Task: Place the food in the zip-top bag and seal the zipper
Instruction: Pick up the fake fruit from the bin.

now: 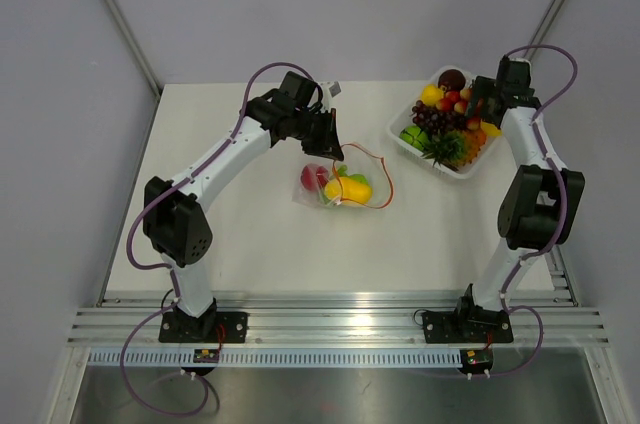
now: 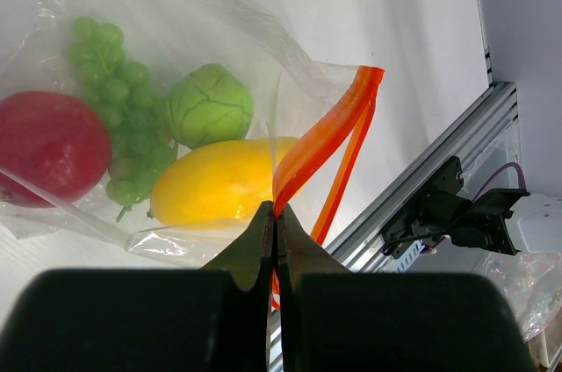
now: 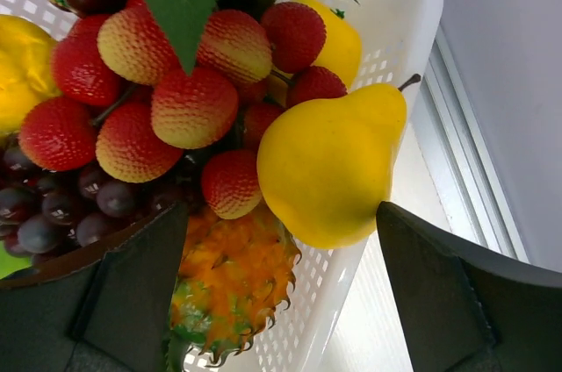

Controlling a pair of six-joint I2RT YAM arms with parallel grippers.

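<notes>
The clear zip-top bag [image 1: 340, 187] lies mid-table and holds a red fruit [image 2: 48, 146], green grapes [image 2: 118, 100], a green round piece [image 2: 209, 106] and a yellow fruit [image 2: 215, 183]. My left gripper [image 2: 278, 218] is shut on the bag's orange-red zipper strip [image 2: 320, 139] at the bag's far edge; in the top view it [image 1: 333, 147] sits just above the bag. My right gripper [image 3: 281, 249] is open above the white tray [image 1: 400, 124], its jaws on either side of a yellow pear [image 3: 329, 161] and a small pineapple [image 3: 233, 280].
The white tray [image 3: 404, 3] at the back right is piled with lychees [image 3: 189, 104], dark grapes [image 3: 53, 210] and other toy fruit. An aluminium rail [image 1: 340, 324] runs along the near table edge. Grey walls enclose the table.
</notes>
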